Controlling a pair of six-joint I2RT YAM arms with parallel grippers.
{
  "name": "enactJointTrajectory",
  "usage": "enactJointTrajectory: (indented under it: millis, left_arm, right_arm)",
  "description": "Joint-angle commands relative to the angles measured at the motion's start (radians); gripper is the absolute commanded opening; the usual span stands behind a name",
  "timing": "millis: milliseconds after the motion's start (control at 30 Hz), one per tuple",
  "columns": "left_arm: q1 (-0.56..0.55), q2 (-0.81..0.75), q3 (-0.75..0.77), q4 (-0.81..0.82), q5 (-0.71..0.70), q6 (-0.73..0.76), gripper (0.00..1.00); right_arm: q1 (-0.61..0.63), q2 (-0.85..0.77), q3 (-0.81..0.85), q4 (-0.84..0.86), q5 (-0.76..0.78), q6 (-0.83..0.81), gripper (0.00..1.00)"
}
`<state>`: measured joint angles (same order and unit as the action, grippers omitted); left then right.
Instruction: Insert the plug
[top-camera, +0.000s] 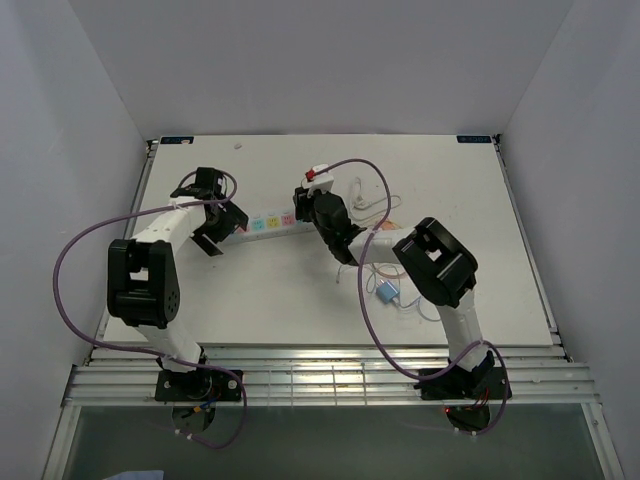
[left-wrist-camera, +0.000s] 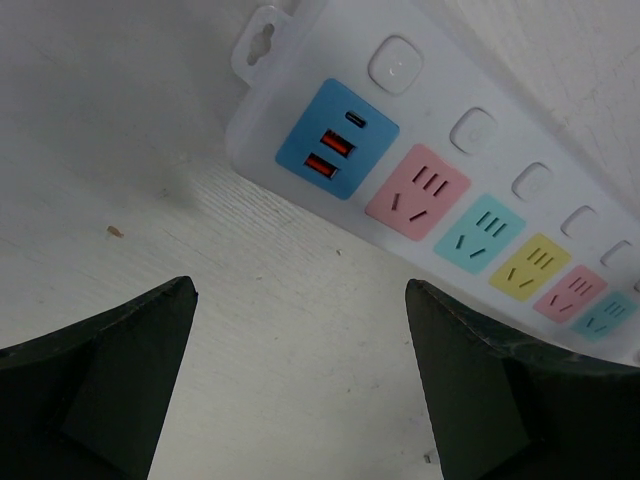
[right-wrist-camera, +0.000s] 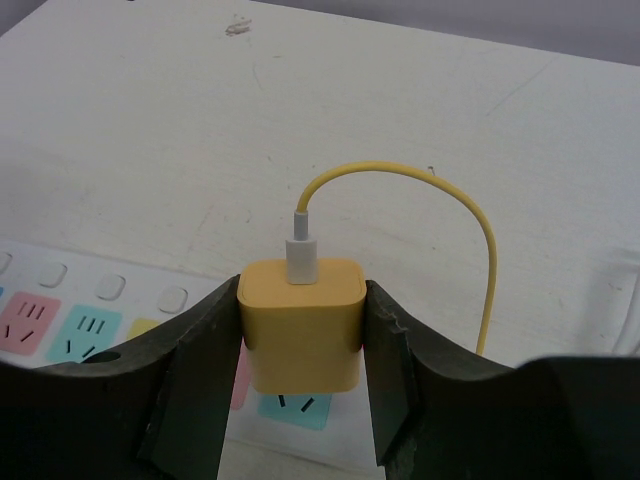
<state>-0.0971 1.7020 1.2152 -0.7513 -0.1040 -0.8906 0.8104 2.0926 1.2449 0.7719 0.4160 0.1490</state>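
White counter (right-wrist-camera: 330, 90) carries the strip (left-wrist-camera: 450, 190). Over a teal socket (right-wrist-camera: 292, 408) the right jaws clamp the plug (right-wrist-camera: 300, 330); the left jaws gape nearby. Any tilt could miss the slots, shoving the unheld strip.

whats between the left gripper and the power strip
Only bare table, seen in the left wrist view: the open left gripper sits short of the power strip.

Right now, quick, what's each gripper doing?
Left gripper: open, holding nothing.
Right gripper: closed on the plug.
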Motion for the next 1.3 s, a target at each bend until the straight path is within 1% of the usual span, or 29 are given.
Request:
enactJointTrajectory:
  millis: [0,200,300,367,400,433,500,533,567,600,633,667,733,767,833,867,933,967,1000,1067,1267]
  left_arm:
    - [0.017,-0.007,0.037,0.026,-0.022,0.005,0.98]
    - [0.025,-0.007,0.029,0.049,-0.003,0.015,0.98]
    - [0.025,-0.005,0.027,0.05,0.01,0.016,0.98]
    - [0.023,-0.014,0.017,0.058,0.038,0.035,0.98]
    - [0.023,-0.025,0.007,0.079,0.056,0.045,0.98]
    - [0.025,-0.039,-0.006,0.101,0.1,0.057,0.98]
    - [0.022,-0.094,-0.074,0.191,0.197,0.114,0.98]
    - [0.02,-0.114,-0.1,0.225,0.28,0.125,0.98]
    - [0.014,-0.157,-0.159,0.301,0.32,0.145,0.98]
    - [0.005,-0.177,-0.187,0.332,0.349,0.148,0.98]
    - [-0.025,-0.194,-0.21,0.361,0.357,0.145,0.98]
    - [-0.048,-0.208,-0.239,0.406,0.353,0.145,0.98]
    - [-0.116,-0.22,-0.244,0.429,0.348,0.156,0.98]
    - [-0.136,-0.217,-0.241,0.444,0.352,0.165,0.98]
    - [-0.159,-0.205,-0.233,0.449,0.359,0.168,0.98]
    - [-0.161,-0.203,-0.235,0.472,0.386,0.167,0.98]
    - [-0.17,-0.211,-0.25,0.512,0.43,0.16,0.98]
    - [-0.176,-0.214,-0.256,0.567,0.481,0.157,0.98]
    - [-0.185,-0.219,-0.269,0.592,0.5,0.154,0.98]
    - [-0.208,-0.222,-0.276,0.656,0.545,0.151,0.98]
    - [-0.245,-0.193,-0.255,0.675,0.543,0.105,0.98]
  right_arm:
    - [0.024,0.017,-0.005,0.216,0.02,-0.083,0.08]
    - [0.035,0.075,-0.036,0.371,-0.005,-0.092,0.08]
    - [0.036,0.093,-0.027,0.372,-0.002,-0.086,0.08]
    - [0.041,0.063,-0.05,0.391,0.0,-0.089,0.08]
    - [0.047,0.046,-0.089,0.411,-0.005,-0.095,0.08]
    - [0.047,0.006,-0.104,0.426,-0.02,-0.103,0.08]
    - [0.049,-0.04,-0.12,0.379,-0.031,-0.082,0.08]
    - [0.049,-0.087,-0.124,0.307,-0.025,-0.025,0.08]
    - [0.049,-0.113,-0.13,0.275,-0.019,0.004,0.08]
    - [0.049,-0.137,-0.148,0.248,-0.019,0.027,0.08]
    - [0.049,-0.179,-0.156,0.228,-0.026,0.071,0.08]
    - [0.049,-0.199,-0.16,0.171,-0.028,0.095,0.09]
    - [0.049,-0.248,-0.163,0.112,-0.025,0.153,0.09]
    - [0.049,-0.262,-0.16,0.051,-0.023,0.17,0.09]
    - [0.049,-0.296,-0.157,0.015,-0.031,0.199,0.09]
    - [0.049,-0.305,-0.157,-0.011,-0.031,0.227,0.1]
    - [0.049,-0.322,-0.151,-0.035,-0.054,0.257,0.1]
    - [0.049,-0.327,-0.147,-0.046,-0.063,0.279,0.1]
    - [0.049,-0.328,-0.145,-0.06,-0.095,0.294,0.1]
    - [0.049,-0.339,-0.154,-0.059,-0.111,0.317,0.11]
    - [0.05,-0.382,-0.209,-0.017,-0.138,0.397,0.12]
